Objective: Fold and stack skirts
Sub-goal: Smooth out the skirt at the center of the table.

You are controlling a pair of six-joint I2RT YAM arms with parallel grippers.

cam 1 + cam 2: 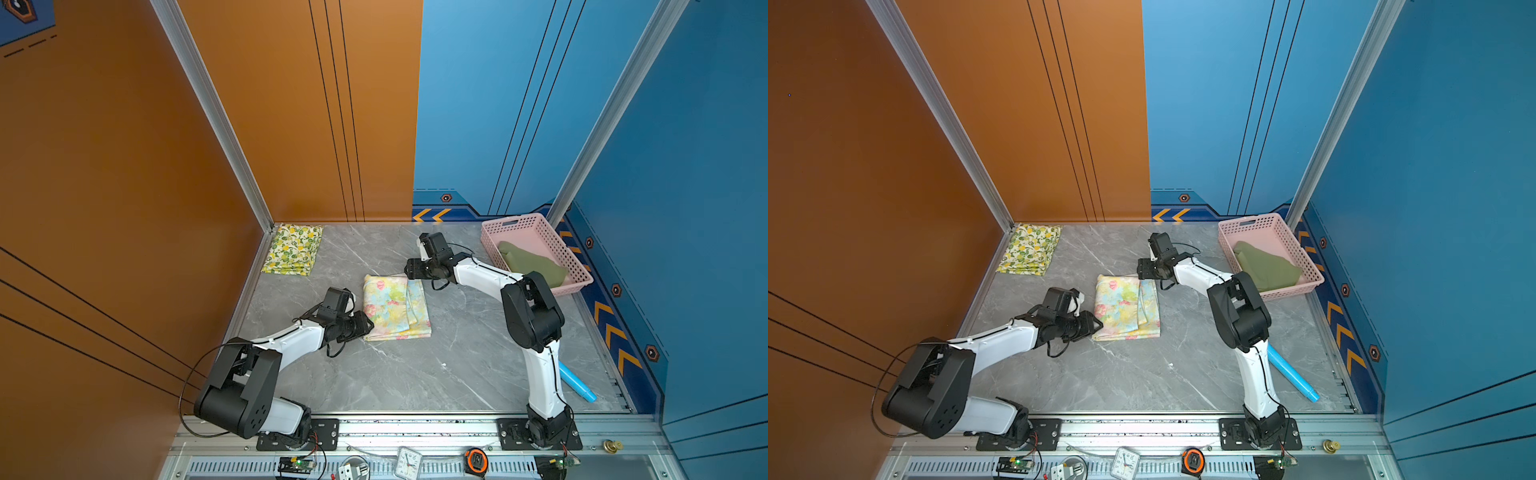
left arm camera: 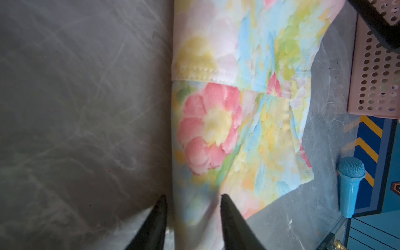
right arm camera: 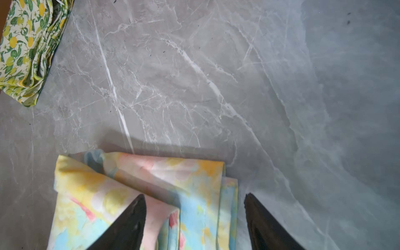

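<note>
Both jaws apart, astride floral skirt (image 1: 397, 309)

Three skirts: one lemon-print skirt (image 1: 293, 248), one floral skirt (image 1: 395, 307), one olive skirt (image 1: 532, 264). One basket (image 1: 511, 228). One blue microphone (image 1: 577, 384). One grey marbled surface (image 1: 415, 374). Two grippers, the left gripper (image 2: 193, 195) and the right gripper (image 3: 194, 194), with two fingers (image 3: 129, 216) each. By the front rail (image 1: 415, 428), one clock (image 1: 409, 461), one tape measure (image 1: 476, 460) and one brass knob (image 1: 612, 446).
</note>
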